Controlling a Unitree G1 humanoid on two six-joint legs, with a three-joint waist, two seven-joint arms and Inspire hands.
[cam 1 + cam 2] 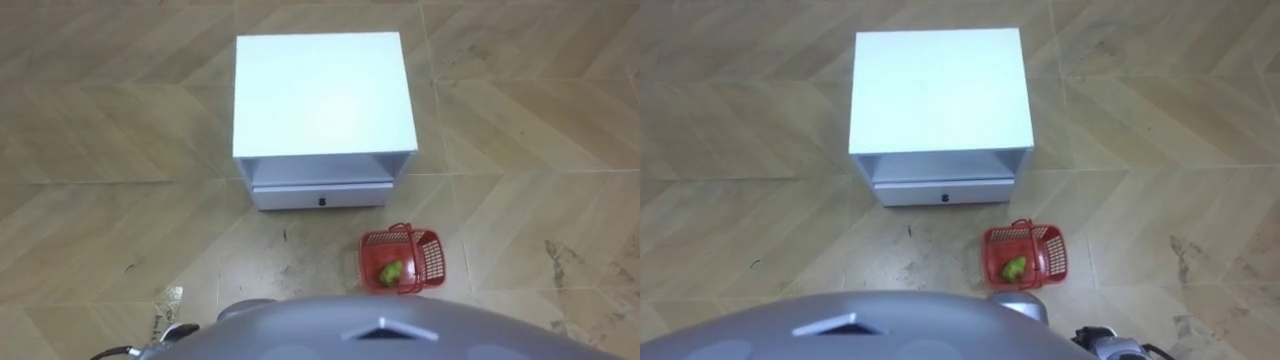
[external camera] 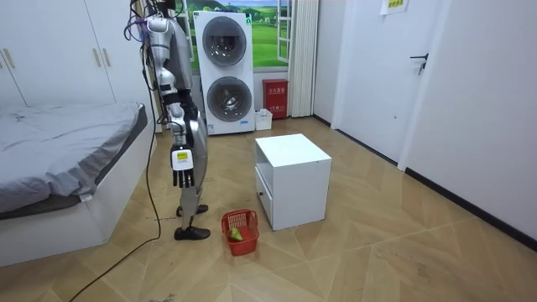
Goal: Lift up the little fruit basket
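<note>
Left eye view: red plastic mesh fruit basket [image 1: 403, 258] on wooden floor [image 1: 100, 150], green fruit [image 1: 391, 271] inside, near white square cabinet [image 1: 322, 95]; left hand [image 1: 172, 335] at bottom edge, state impossible to tell. Room view: right hand [image 2: 183, 168] hanging beside thigh, fingers straight, empty, well above basket.
</note>
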